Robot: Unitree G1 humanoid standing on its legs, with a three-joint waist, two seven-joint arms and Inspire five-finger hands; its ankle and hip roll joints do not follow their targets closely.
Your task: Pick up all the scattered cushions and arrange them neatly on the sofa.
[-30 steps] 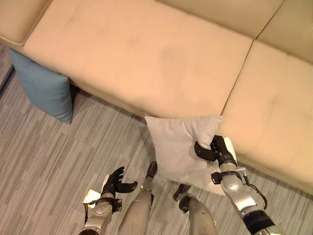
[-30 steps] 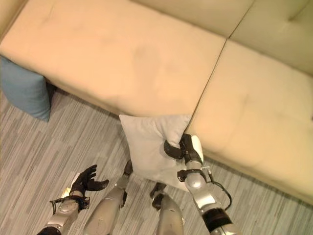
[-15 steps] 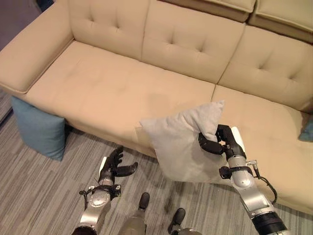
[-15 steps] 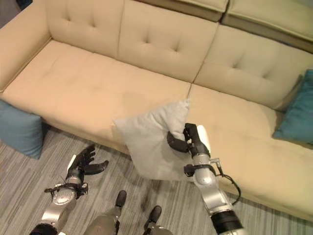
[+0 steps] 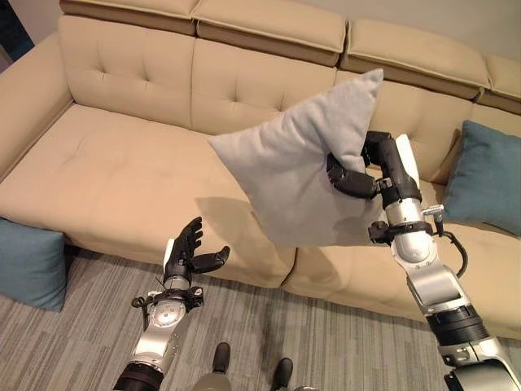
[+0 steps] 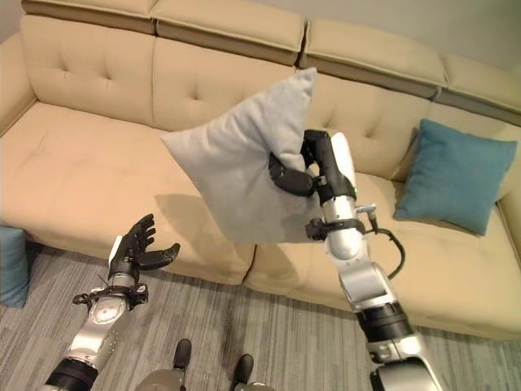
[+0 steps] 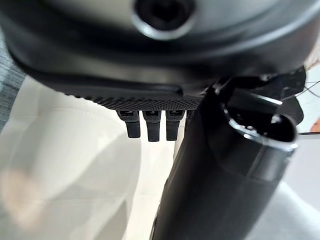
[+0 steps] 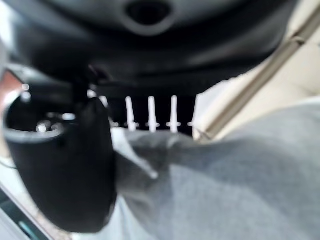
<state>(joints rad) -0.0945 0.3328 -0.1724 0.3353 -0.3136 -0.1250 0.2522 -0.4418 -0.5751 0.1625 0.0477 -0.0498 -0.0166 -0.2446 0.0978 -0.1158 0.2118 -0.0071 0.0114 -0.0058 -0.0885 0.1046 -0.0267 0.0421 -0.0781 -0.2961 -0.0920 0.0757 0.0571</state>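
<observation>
My right hand (image 5: pixel 364 173) is shut on the right edge of a light grey cushion (image 5: pixel 293 163) and holds it in the air in front of the beige sofa (image 5: pixel 106 163), above the seam between two seat cushions. The cloth bunches under the thumb (image 8: pixel 65 165) in the right wrist view. A teal cushion (image 5: pixel 487 179) leans upright against the sofa back at the right. Another blue cushion (image 5: pixel 28 262) stands on the floor against the sofa front at the far left. My left hand (image 5: pixel 186 254) hovers low before the sofa's front edge, open and holding nothing.
The sofa's seat (image 6: pixel 73 175) stretches wide and bare to the left of the held cushion. Grey striped carpet (image 5: pixel 65 342) covers the floor in front of the sofa.
My right hand has lifted the grey cushion from near the floor up in front of the sofa back. The camera has tilted up, bringing the sofa back and the teal cushion into view.
</observation>
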